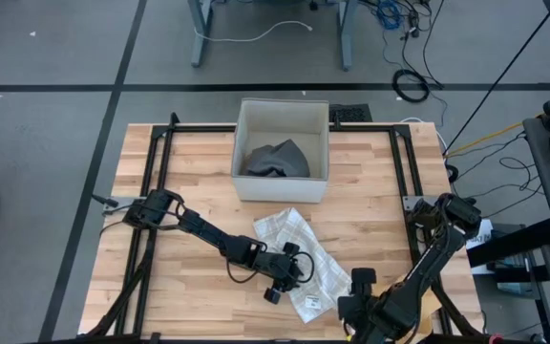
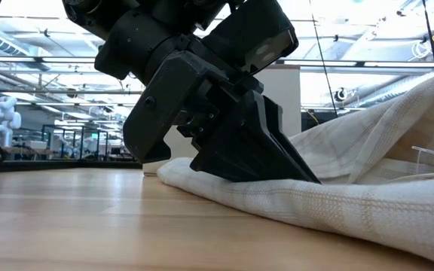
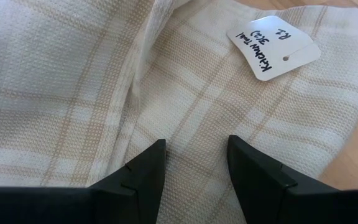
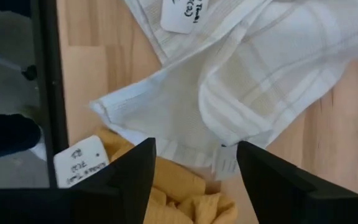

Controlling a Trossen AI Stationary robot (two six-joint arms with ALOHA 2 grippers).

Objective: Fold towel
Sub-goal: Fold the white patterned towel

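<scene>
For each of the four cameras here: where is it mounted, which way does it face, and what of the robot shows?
High view: above the table, looking straight down; both arms, the towel, a white bin.
Low view: at tabletop height, level across; the left end effector pressed on the towel.
Left wrist view: on the left arm, facing down at the towel; its own open fingers, a paper tag.
Right wrist view: on the right arm at the table's near edge; its open fingers, a yellow cloth.
Shared: all four see the towel.

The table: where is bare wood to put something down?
Bare table lies left of the left arm, and between box and right frame rail. Crowded: the front middle, with towel, left gripper and right gripper.
</scene>
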